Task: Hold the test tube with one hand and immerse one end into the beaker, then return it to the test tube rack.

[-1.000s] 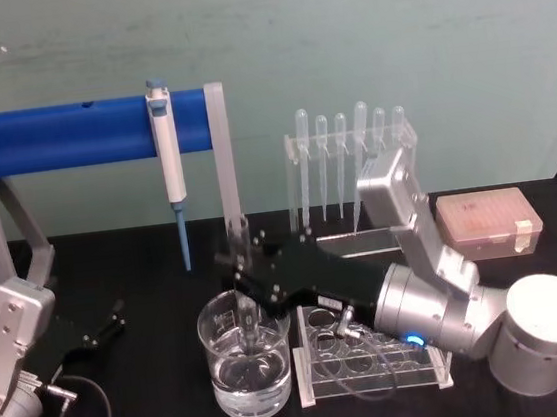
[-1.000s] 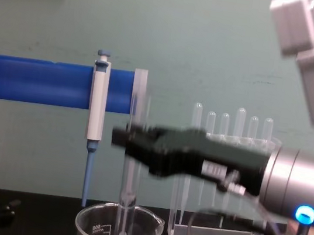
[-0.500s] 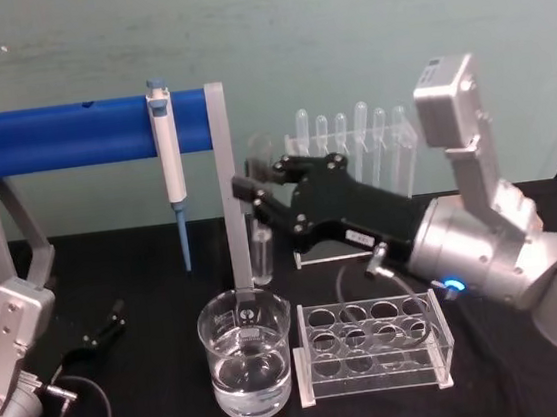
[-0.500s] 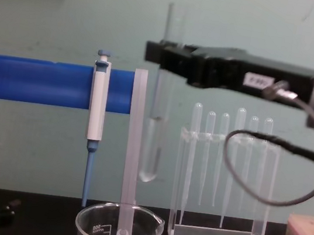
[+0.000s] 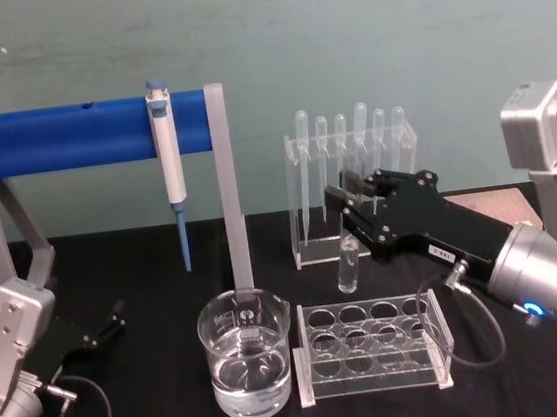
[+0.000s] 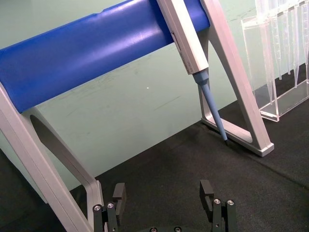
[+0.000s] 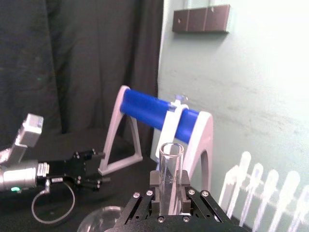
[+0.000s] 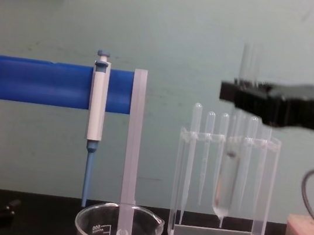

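The test tube (image 5: pixel 346 264) hangs upright above the back left of the clear holed rack (image 5: pixel 370 351), with my right gripper (image 5: pixel 344 204) shut on its upper part. In the chest view the test tube (image 8: pixel 227 184) holds some liquid at its rounded end, in front of the pipettes, under the right gripper (image 8: pixel 238 95). The right wrist view shows the tube's open rim (image 7: pixel 170 166) rising between the fingers. The beaker (image 5: pixel 248 365), partly full of clear liquid, stands left of the rack. My left gripper (image 5: pixel 110 323) rests open at the table's left, its fingers (image 6: pixel 207 190) apart.
A blue bar on a grey frame (image 5: pixel 89 132) carries a blue-and-white micropipette (image 5: pixel 165 151) behind the beaker. A clear stand of thin pipettes (image 5: pixel 352 150) sits at the back. A pink box (image 8: pixel 308 232) lies at the right. A cable loops beside the left arm (image 5: pixel 85 407).
My right gripper lifted the test tube out of the beaker, then carried it right and down over the holed rack. The left arm stayed still.
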Action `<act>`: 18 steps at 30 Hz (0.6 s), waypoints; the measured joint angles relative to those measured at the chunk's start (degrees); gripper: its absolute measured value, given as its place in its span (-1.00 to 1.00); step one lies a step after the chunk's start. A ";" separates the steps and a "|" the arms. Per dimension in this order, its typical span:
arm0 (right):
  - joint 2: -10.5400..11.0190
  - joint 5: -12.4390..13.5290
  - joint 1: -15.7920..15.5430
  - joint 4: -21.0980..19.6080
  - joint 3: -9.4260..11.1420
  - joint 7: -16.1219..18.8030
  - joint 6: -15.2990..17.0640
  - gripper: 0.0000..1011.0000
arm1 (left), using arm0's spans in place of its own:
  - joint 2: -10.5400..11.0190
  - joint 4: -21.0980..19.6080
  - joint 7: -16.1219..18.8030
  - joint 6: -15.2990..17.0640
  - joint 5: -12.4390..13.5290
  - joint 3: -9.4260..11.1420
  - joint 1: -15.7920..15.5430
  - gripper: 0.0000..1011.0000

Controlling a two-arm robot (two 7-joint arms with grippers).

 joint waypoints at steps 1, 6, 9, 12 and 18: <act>0.08 -0.11 -0.76 0.13 0.21 -0.23 -0.27 -0.56 | 0.00 0.00 0.00 0.00 0.00 0.00 0.00 0.98; 0.16 -0.64 -2.94 0.15 0.65 -0.60 -0.82 -0.56 | 0.00 0.00 0.00 0.00 0.00 0.00 0.00 0.98; 0.16 -1.11 -4.02 -0.28 0.76 -0.81 -0.89 -0.55 | 0.00 0.00 0.00 0.00 0.00 0.00 0.00 0.98; 0.04 -1.71 -4.81 -0.44 0.78 -1.04 -0.88 -0.55 | 0.00 0.00 0.00 0.00 0.00 0.00 0.00 0.98; -0.51 -2.41 -5.97 -0.01 1.03 -1.46 -0.26 -0.56 | 0.00 0.00 0.00 0.00 0.00 0.00 0.00 0.98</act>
